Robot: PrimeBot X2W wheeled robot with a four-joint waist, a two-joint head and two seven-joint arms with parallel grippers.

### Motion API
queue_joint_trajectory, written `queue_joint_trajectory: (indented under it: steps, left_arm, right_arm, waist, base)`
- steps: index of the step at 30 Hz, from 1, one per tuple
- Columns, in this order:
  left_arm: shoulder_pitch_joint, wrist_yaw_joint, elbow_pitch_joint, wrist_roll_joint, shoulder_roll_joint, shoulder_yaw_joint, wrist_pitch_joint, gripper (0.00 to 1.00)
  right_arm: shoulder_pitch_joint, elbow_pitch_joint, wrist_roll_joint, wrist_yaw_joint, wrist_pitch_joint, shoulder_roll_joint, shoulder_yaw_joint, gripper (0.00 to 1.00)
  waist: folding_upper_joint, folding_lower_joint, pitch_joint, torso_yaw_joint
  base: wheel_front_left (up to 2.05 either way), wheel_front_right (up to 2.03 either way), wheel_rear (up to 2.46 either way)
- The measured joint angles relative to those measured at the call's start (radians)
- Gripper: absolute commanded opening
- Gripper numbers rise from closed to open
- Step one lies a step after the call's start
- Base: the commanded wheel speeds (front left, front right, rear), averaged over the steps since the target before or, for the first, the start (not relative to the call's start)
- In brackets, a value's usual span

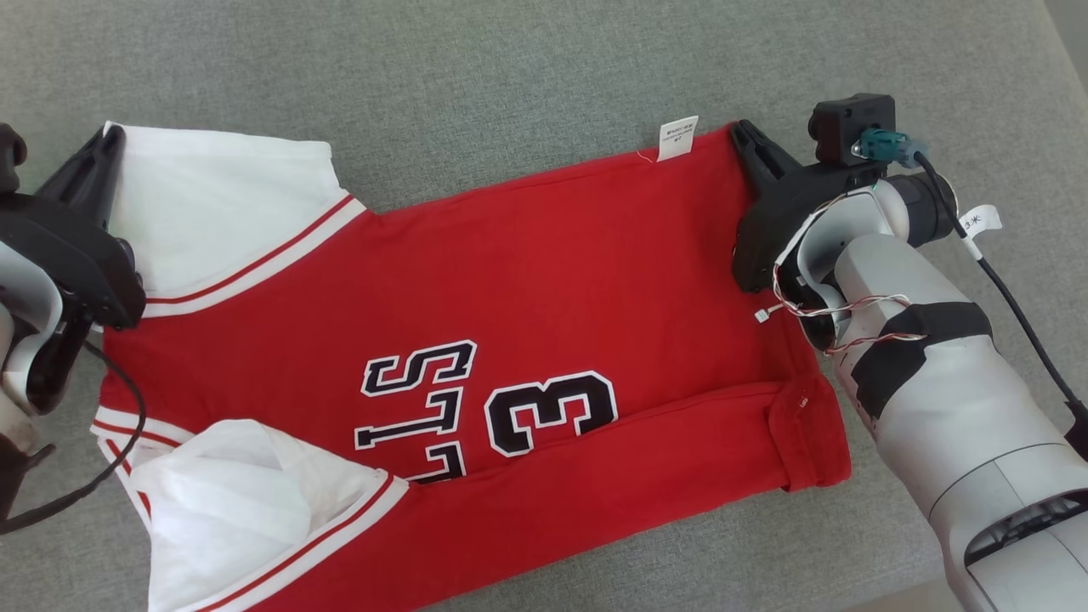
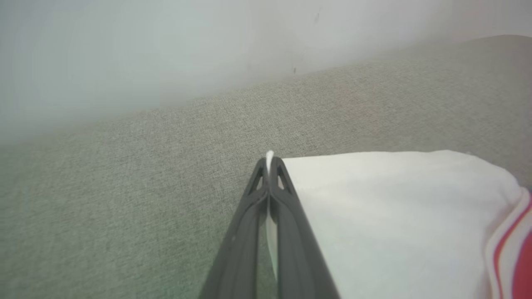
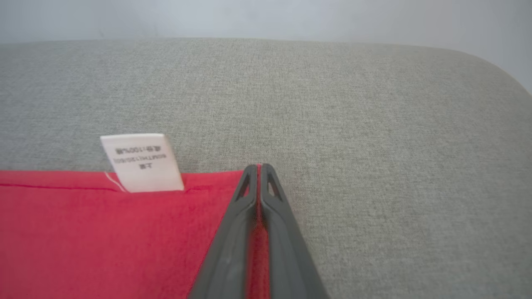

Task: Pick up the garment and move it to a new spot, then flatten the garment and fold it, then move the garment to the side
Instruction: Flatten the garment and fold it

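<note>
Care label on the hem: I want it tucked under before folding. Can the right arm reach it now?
Probably not yet: the right gripper is shut on the garment right beside the care label. Nothing lies between them, but it must release first.

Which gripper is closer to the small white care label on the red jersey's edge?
Right. The right gripper pinches the red jersey at its hem, just beside the white care label; the left gripper grips the white sleeve at the far end.
</note>
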Motion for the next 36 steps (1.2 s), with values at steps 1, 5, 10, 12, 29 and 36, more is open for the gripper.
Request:
queue_joint_trajectory:
  steps: [1,5,10,12,29,36]
  left_arm:
    - [-0.003,0.0,0.002,-0.007,0.0,-0.004,-0.004,0.0]
    - [-0.015,0.0,0.011,-0.02,0.001,-0.024,-0.025,0.0]
    - [-0.025,0.0,0.017,-0.027,0.0,-0.041,-0.072,0.0]
    - [-0.028,0.0,0.017,-0.038,-0.003,-0.047,-0.082,0.0]
    - [0.238,0.046,-0.223,-0.052,0.013,-0.019,-0.208,0.0]
    - [0.494,0.132,-0.487,-0.02,0.003,0.079,-0.21,0.0]
  right_arm:
    - [-0.002,0.001,0.005,0.0,0.0,-0.001,0.004,0.0]
    - [-0.008,0.004,0.027,0.0,-0.009,-0.005,0.017,0.0]
    - [-0.02,0.002,0.043,0.0,-0.05,-0.013,0.033,0.0]
    - [-0.02,0.002,0.053,0.0,-0.072,-0.018,0.034,0.0]
    - [0.21,-0.147,0.196,0.0,-0.143,-0.071,0.043,0.0]
    - [0.379,-0.306,0.234,0.0,-0.146,-0.139,-0.046,0.0]
  waist:
    - [0.0,0.0,-0.001,0.001]
    - [0.0001,0.0,-0.007,0.005]
    - [0.0,0.0,-0.023,0.01]
    - [0.0,0.0,-0.032,0.013]
    - [0.0,-0.0001,-0.135,0.034]
    - [-0.0001,-0.0002,-0.182,0.067]
  base:
    - [0.0,0.0,0.0]
    - [0.0,0.0,0.0]
    - [0.0,0.0,0.0]
    - [0.0,0.0,0.0]
    - [0.0,0.0,0.0]
    - [0.0,0.0,0.0]
